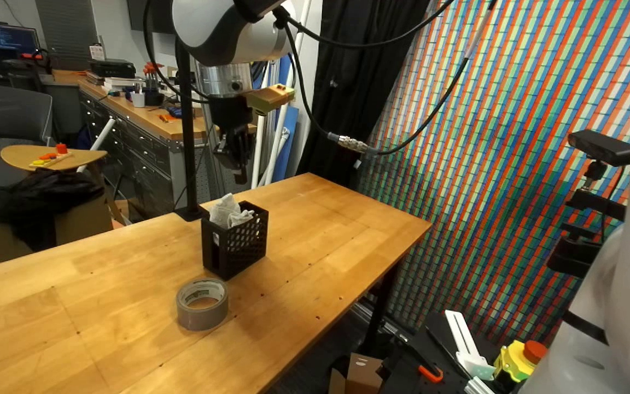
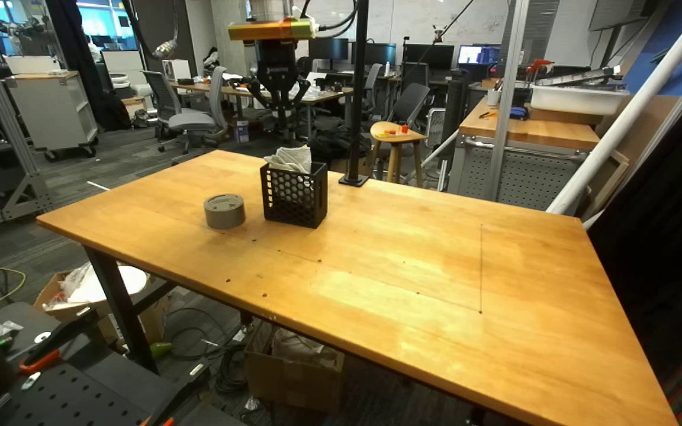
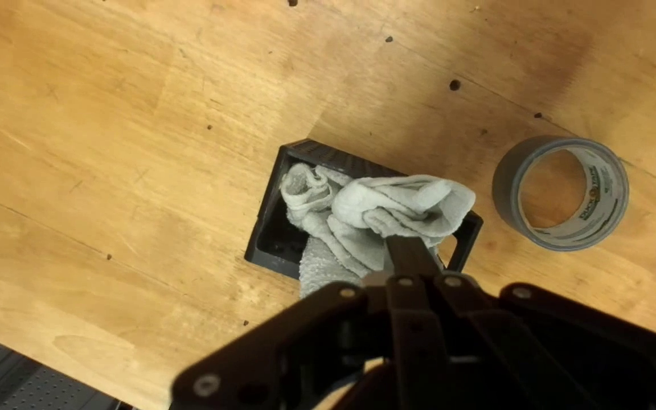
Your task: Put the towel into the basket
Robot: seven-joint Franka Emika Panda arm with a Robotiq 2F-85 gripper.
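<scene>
Crumpled white towel looks light, soft; pinch its peak above the boxy black plastic basket. Black jointed gripper: clenched, empty.

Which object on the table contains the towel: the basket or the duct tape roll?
The black perforated basket: the pale grey towel sits in it, rising above the rim. The roll of duct tape shows only wooden tabletop through its hole.

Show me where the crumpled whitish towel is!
In the wrist view, the towel lies near the middle, bunched in the black rectangular basket, left of the round grey tape roll. In both exterior views it pokes out the top.
</scene>
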